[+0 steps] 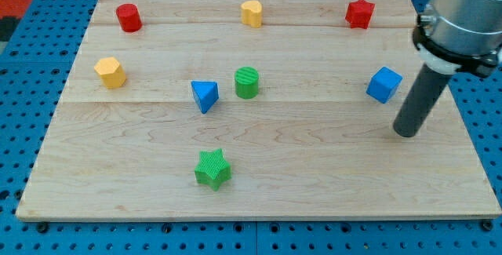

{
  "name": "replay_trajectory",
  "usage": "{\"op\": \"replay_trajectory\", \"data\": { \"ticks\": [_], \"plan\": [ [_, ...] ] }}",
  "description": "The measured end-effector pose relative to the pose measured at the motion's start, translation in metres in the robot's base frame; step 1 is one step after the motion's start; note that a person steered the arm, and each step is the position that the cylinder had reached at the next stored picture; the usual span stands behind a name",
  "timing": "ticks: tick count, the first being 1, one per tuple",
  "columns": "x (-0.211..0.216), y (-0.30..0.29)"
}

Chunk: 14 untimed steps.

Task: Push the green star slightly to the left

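my tip [406, 132] far out on the view's right — green star [212, 169] well apart, down-left.

the green star sits near the surface [314, 176] bottom edge, left of centre, alone; the blue triangle [205, 96] and green cylinder [246, 82] lie above it. my tip is a bare rod — no fingers, holding nothing — just beside the blue cube [383, 84], below it. a leftward push calls for contact on the star's right side, so i judge the tip must first cross to there. star has no long axis. no labels or writing readable.
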<state>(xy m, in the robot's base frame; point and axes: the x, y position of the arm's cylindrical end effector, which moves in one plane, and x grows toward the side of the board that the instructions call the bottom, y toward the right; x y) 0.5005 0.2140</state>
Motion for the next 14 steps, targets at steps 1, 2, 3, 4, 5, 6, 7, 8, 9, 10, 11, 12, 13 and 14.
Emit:
{"op": "replay_trajectory", "data": {
  "ticks": [1, 2, 3, 4, 5, 6, 7, 8, 9, 10, 11, 12, 13, 14],
  "plan": [
    [0.0, 0.001],
    [0.0, 0.001],
    [0.0, -0.006],
    [0.0, -0.02],
    [0.0, -0.031],
    [-0.003, -0.07],
    [-0.02, -0.12],
    [-0.042, -0.136],
    [-0.039, -0.15],
    [-0.057, -0.169],
    [-0.095, -0.155],
    [-0.101, -0.174],
    [-0.092, -0.182],
    [-0.055, -0.158]
  ]
}}
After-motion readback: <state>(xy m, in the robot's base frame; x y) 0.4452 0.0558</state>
